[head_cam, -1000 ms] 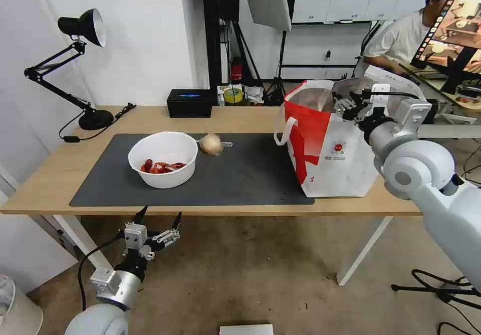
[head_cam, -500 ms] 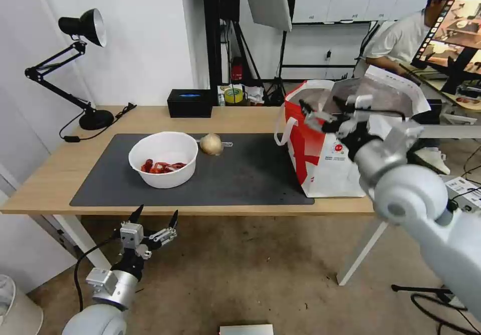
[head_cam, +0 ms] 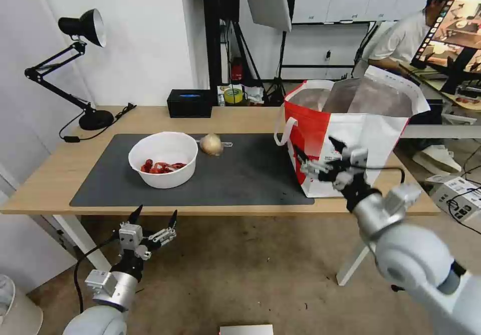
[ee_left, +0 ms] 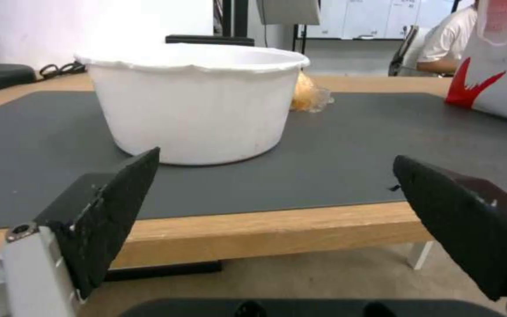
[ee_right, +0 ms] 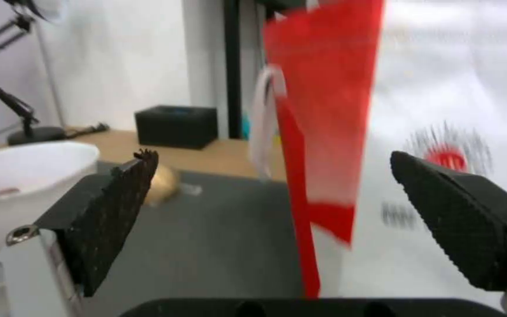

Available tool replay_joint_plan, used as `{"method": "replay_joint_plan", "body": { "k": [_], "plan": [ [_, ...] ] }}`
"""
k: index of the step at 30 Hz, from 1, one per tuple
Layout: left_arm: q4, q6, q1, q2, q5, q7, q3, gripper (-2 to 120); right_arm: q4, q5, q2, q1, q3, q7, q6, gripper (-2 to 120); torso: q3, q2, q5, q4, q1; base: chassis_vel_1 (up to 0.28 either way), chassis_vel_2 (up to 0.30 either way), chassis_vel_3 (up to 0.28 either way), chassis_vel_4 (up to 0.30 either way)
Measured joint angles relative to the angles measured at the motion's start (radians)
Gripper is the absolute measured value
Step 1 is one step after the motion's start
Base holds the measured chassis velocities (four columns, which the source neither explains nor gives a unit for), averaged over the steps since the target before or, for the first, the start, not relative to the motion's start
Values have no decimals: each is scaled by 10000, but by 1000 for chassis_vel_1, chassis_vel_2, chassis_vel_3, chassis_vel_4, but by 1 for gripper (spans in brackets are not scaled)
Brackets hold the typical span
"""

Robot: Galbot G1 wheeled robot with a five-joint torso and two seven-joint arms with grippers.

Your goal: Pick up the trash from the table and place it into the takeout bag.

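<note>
On the light-wood bench a dark grey mat carries the white bowl, which holds red scraps at its bottom. Just beside the bowl's far right rim lies the tan onion-like ball, wrapped in clear film as the left wrist view shows it. The takeout bag stands upright at the right end of the bench, its near corner on the mat's edge, its mouth open and the foil lining showing inside.

The right claw hangs in front of the bag's near face, well above the bench top, released with its fingers spread wide and nothing between them (the right wrist view looks along the bag's red corner toward the bowl and ball). The left claw sits below the bench's front edge, in front of the bowl and apart from it, also released and empty.

At the back of the bench stand a black tissue box and a black desk lamp.
</note>
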Motion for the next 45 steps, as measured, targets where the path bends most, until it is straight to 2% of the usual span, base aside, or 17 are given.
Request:
{"method": "replay_joint_plan", "body": {
  "k": [5,11,19,35,40,45],
  "plan": [
    [37,-66,7,-41,7,0,-1,100,-237,-965,748,-1222,-108,372,683,100,0,0,-1,1,0,0,0,0,0],
    [133,-135,35,-68,24,11,-18,100,-1096,-2550,1836,-2579,-384,685,2054,100,0,0,2,-2,0,0,0,0,0],
    [294,-237,54,-165,90,67,-2,100,-1578,-3275,2392,-3030,-591,686,2529,100,1,0,1,0,1,0,0,0,0],
    [358,-269,73,-185,96,96,-36,100,-1719,-3475,2492,-2973,-901,557,2558,100,1,0,1,0,1,0,0,0,0],
    [368,-269,61,-202,97,101,-35,100,-1621,-3310,2260,-2497,-1197,404,2482,100,1,0,2,-1,0,0,0,0,0],
    [370,-270,74,-191,94,104,-98,100,-1505,-2757,1726,-1274,-1743,158,2127,100,2,-2,1,2,1,0,0,0,0]
  ]
}}
